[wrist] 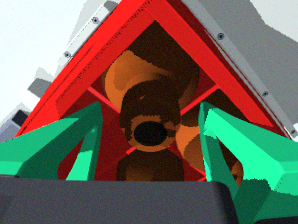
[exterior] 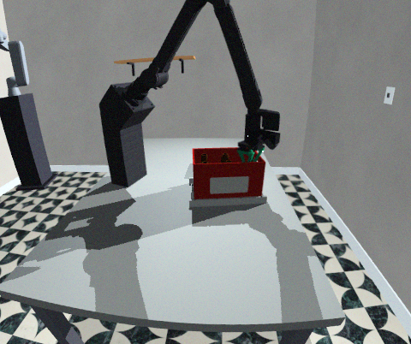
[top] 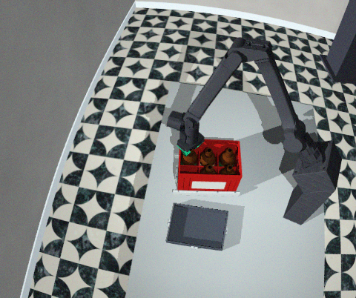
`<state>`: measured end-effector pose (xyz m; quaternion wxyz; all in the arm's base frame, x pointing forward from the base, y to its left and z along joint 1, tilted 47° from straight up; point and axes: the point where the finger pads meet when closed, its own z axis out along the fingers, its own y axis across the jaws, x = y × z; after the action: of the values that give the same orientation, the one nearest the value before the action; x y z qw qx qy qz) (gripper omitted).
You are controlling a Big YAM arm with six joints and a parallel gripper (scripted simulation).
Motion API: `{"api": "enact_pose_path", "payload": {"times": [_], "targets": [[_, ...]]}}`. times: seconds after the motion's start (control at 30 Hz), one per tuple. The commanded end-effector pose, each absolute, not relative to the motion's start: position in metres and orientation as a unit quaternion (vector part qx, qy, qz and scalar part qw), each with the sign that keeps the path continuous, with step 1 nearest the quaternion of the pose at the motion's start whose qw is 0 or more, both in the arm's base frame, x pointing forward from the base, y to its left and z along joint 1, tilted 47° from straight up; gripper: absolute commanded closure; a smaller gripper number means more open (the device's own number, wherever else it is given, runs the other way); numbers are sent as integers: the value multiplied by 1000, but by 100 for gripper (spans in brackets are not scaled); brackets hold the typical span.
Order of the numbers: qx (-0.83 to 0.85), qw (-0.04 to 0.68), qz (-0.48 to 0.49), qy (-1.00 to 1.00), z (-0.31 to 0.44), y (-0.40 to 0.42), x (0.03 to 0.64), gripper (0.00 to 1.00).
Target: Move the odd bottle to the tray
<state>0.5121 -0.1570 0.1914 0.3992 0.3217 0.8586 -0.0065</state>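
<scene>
The red crate (top: 184,183) (exterior: 202,184) (wrist: 200,55) stands upright on the table. It holds five brown bottles; the front-left compartment in the top view is empty. My gripper (top: 187,151) (exterior: 250,156) (wrist: 150,111) points down into the crate at the back-left bottle (top: 190,159) (wrist: 122,75). Its green fingers are open, one on each side of that bottle's neck, with gaps on both sides in the wrist view. The other bottles are back-middle (top: 208,159), back-right (top: 228,157), front-middle (top: 209,170) and front-right (top: 228,170). Neck differences are too small to tell. The dark tray (top: 205,225) carries nothing.
Pale rails (top: 205,193) (exterior: 229,202) (wrist: 240,60) run low along the crate's long sides. The crate's walls and red dividers stand close around the fingers. The tray lies in front of the crate in the top view. The arm's base (top: 314,181) (exterior: 123,133) stands to the side of the crate.
</scene>
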Motion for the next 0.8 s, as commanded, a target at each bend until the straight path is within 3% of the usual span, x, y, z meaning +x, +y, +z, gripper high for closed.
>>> {"api": "enact_pose_path", "payload": {"times": [0.0, 0.57, 0.6, 0.77], "targets": [[319, 411, -7, 854, 198, -164, 520, 39], [319, 411, -7, 854, 198, -164, 520, 39], [319, 411, -7, 854, 198, -164, 520, 100], [320, 411, -7, 854, 198, -164, 520, 100]]}}
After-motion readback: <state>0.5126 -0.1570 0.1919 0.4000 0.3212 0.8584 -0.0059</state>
